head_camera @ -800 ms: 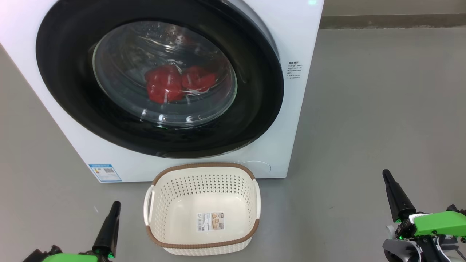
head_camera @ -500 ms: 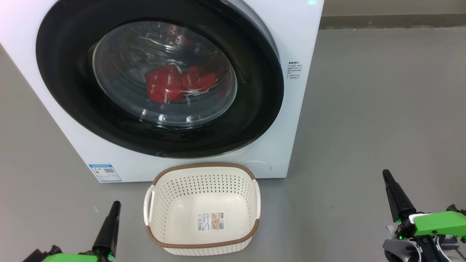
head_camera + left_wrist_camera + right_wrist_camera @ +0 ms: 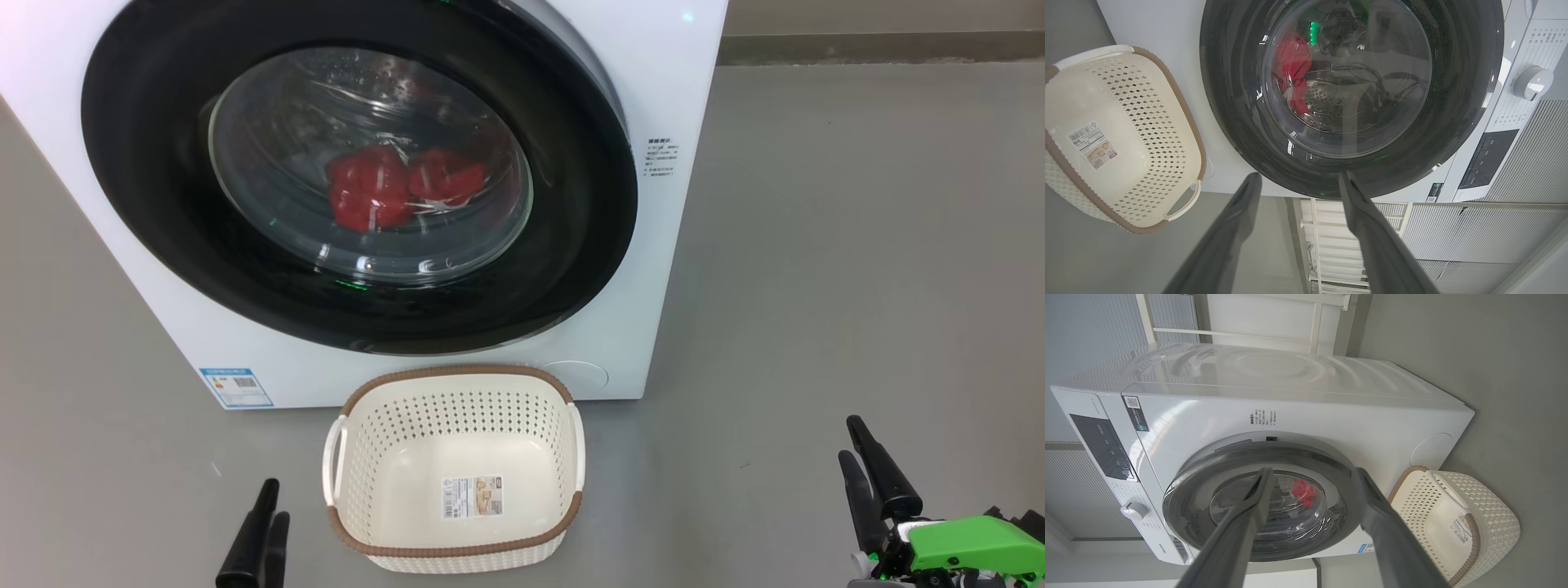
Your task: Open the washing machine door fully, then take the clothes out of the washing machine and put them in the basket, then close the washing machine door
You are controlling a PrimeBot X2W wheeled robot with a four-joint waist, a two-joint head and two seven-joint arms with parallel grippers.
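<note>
While clear of the basket (image 3: 457,371) — left gripper (image 3: 1299,175) and right gripper (image 3: 1312,470), both spread, both empty.

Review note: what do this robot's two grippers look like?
The left gripper and right gripper each have two long, tapering, matte black fingers with rounded tips. Behind the right one sits a bright green housing over dark hardware.
</note>
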